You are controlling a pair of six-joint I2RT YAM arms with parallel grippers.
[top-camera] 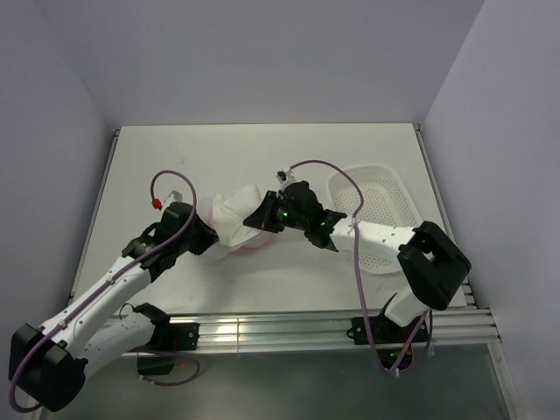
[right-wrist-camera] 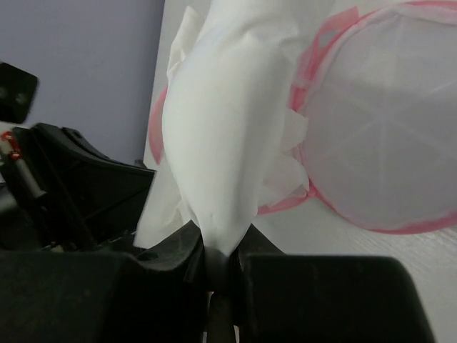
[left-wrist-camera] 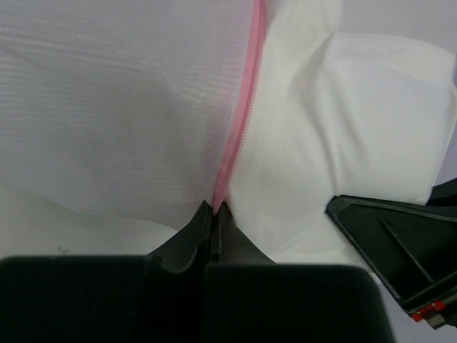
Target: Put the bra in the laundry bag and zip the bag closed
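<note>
The white bra (right-wrist-camera: 221, 143), pinched in the right pincer (right-wrist-camera: 218, 264), sits partly between the pink rims of the mesh laundry bag (right-wrist-camera: 385, 136) on the tabletop (top-camera: 262, 157). The left pincer (left-wrist-camera: 214, 214) clamps the bag's zipper edge (left-wrist-camera: 239, 136). The bra seems mid-insertion and likely needs pushing fully inside before zipping.

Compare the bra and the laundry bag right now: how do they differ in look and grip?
The bra is opaque plain white fabric; the laundry bag is see-through mesh with pink trim. The bra is bunched into a crumpled fold; the laundry bag shows a round rim. The right gripper is shut on the bra, the left gripper on the laundry bag's pink zipper line. Both are white and pinched.
</note>
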